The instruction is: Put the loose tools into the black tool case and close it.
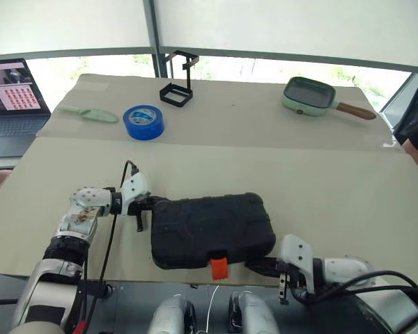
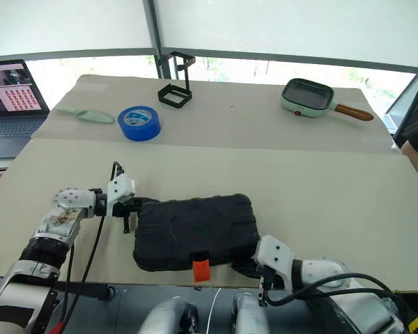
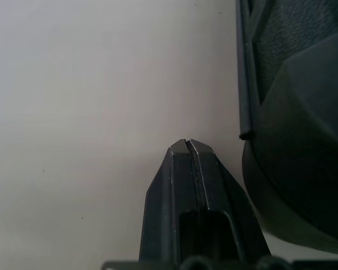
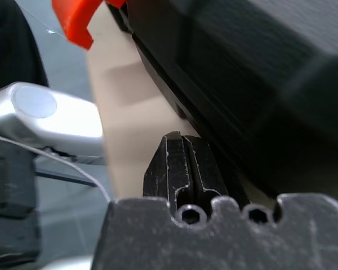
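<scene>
Indoors, a beige table point(image 1: 320, 174) is being lit by bright windows.
Beyond the closed black tool case point(image 1: 210, 229), blue tape roll point(image 1: 143, 122) and pan point(image 1: 310, 96) are being left; both the left gripper point(image 1: 152, 203) and the right gripper point(image 1: 259, 265) are being kept pressed together, empty.

Daylight enters through the windows point(image 1: 265, 69) along the top of the frame, overexposed to near white. The tabletop point(image 1: 320, 174) is evenly lit, with soft shadows only. Glare marks its right edge. In the wrist views the black tool case point(image 3: 304, 140) sits blurred and dark, its detail lost.
</scene>
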